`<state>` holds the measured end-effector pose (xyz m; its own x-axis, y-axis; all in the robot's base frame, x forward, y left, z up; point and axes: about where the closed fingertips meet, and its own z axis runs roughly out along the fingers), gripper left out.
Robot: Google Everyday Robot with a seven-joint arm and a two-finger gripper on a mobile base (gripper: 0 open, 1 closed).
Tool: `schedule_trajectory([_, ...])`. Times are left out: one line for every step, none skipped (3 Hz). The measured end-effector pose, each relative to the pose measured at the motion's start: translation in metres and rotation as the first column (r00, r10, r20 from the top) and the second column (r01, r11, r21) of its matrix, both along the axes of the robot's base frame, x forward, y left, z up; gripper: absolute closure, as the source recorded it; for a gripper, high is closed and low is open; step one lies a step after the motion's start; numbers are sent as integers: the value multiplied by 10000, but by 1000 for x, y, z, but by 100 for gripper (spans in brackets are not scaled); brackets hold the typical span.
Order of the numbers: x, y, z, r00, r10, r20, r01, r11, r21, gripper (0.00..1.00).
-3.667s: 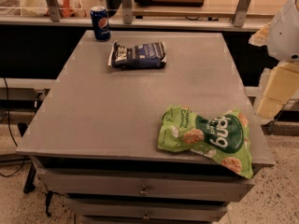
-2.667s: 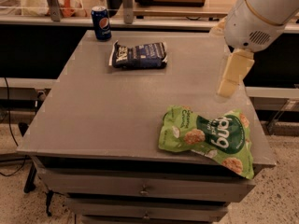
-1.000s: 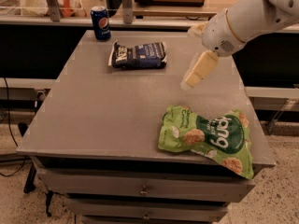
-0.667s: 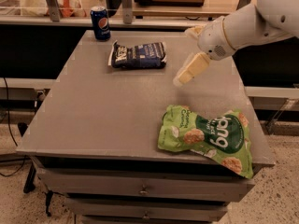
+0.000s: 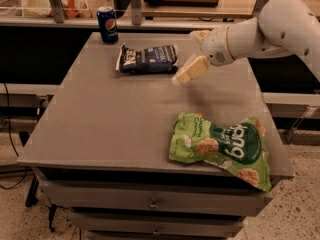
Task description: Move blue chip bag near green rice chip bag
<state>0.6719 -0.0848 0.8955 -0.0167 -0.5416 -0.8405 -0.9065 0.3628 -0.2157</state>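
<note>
Grey table (image 5: pixel 110 114) holds a crinkly navy chip bag (image 5: pixel 149 59); the spread-open gripper (image 5: pixel 195 52) just beside it may shove it away.

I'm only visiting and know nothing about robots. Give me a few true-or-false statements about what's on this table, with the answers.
1. The blue chip bag lies at the far side of the table, near the Pepsi can. True.
2. The end effector is gripping the blue chip bag. False: it hovers beside the bag, open, holding nothing.
3. The green rice chip bag sits at the near corner, partly overhanging the table's front edge. True.
4. The two bags touch each other. False: bare table separates them.
5. The Pepsi can lies on its side. False: it stands upright.
</note>
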Motion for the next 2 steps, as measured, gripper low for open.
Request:
schedule_trajectory([15, 5, -7, 9962, -868, -17, 868, 9961, 178, 0])
schedule_trajectory([31, 11, -14, 9847, -1742, -68, 1743, 9846, 142, 0])
